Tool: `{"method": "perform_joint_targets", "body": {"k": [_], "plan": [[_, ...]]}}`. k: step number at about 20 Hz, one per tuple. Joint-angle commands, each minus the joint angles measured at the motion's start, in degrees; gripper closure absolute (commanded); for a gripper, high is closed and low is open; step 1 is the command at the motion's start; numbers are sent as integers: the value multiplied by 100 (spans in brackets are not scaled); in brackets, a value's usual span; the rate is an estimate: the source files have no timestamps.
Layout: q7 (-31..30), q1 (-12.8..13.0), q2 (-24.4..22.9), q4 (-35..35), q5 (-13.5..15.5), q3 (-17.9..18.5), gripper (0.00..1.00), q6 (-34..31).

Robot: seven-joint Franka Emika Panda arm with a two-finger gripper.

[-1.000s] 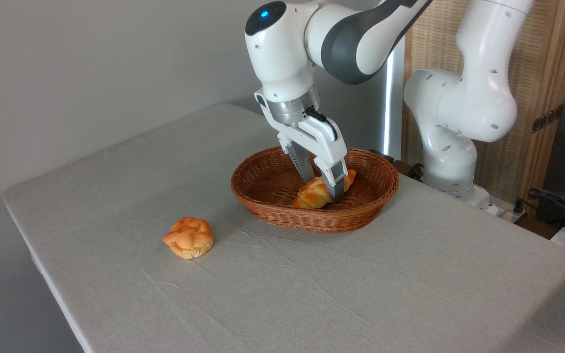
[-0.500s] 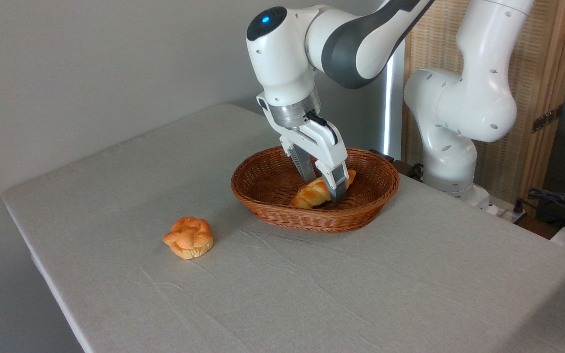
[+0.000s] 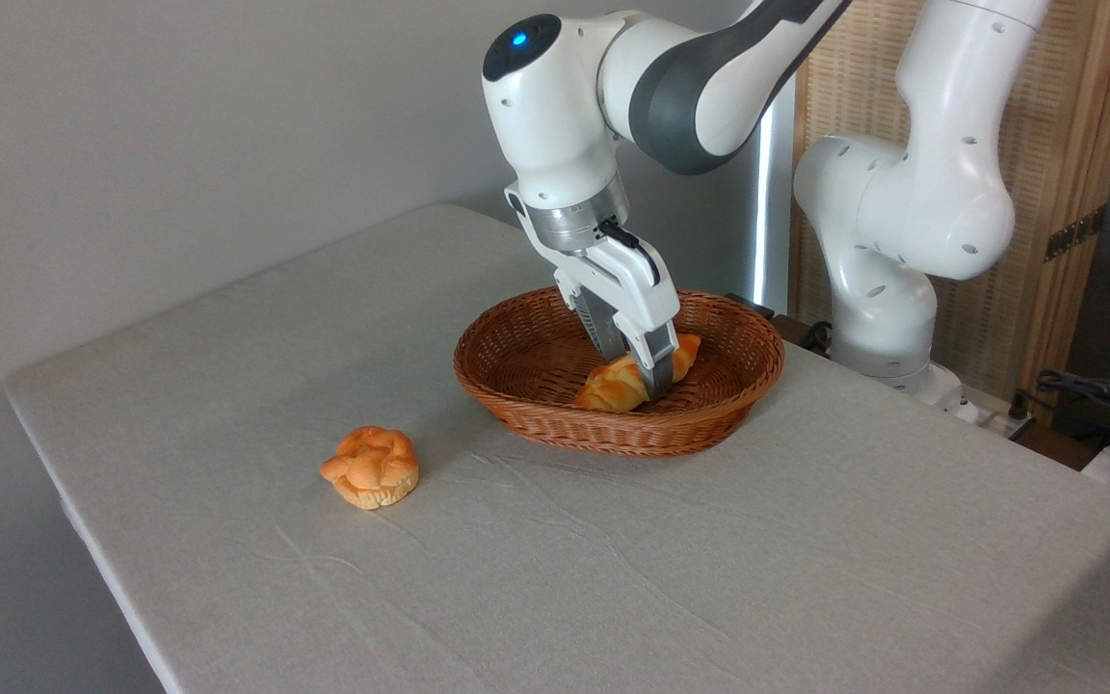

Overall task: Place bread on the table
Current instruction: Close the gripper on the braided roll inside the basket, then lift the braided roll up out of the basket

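The bread (image 3: 607,386), a golden-orange croissant, lies inside the brown wicker basket (image 3: 613,432) on the right half of the table (image 3: 728,578). My gripper (image 3: 639,374) reaches down into the basket. Its two fingers are closing around the croissant's middle, one in front and one behind, but it is not yet shut on the bread. The croissant's right end pokes out past the front finger, and its underside is hidden by the basket wall.
A small round knotted bun (image 3: 371,467) sits on the cloth to the left of the basket. The arm's white base (image 3: 887,318) stands behind the table's right rear edge. A wooden screen and cables are at the far right.
The fingers have begun to draw together around the croissant over the last second. The wrist shifted slightly, and the croissant tipped a little between the fingers while staying in the basket.
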State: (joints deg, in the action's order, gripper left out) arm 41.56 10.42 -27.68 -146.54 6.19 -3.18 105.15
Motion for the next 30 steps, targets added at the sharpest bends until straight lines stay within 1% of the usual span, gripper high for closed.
{"method": "perform_joint_targets", "body": {"k": [1,8,12,13,14,15,16,18,20,24,28,30], "plan": [[89,13,25,-102,-100,28,77,146],[81,4,25,-94,-100,45,90,146],[81,4,8,-41,-100,54,90,102],[81,4,-1,20,-109,54,92,50],[63,13,-10,38,-152,28,94,32],[54,30,-27,151,-353,10,99,6],[72,39,-27,335,-416,1,100,-212],[89,39,-19,827,-390,10,100,-748],[89,39,-19,1205,-390,19,100,-1074],[107,48,-19,1435,-425,1,100,-1234],[230,39,25,1795,-451,211,100,-1216],[562,39,191,1910,-486,693,100,-1059]]}}
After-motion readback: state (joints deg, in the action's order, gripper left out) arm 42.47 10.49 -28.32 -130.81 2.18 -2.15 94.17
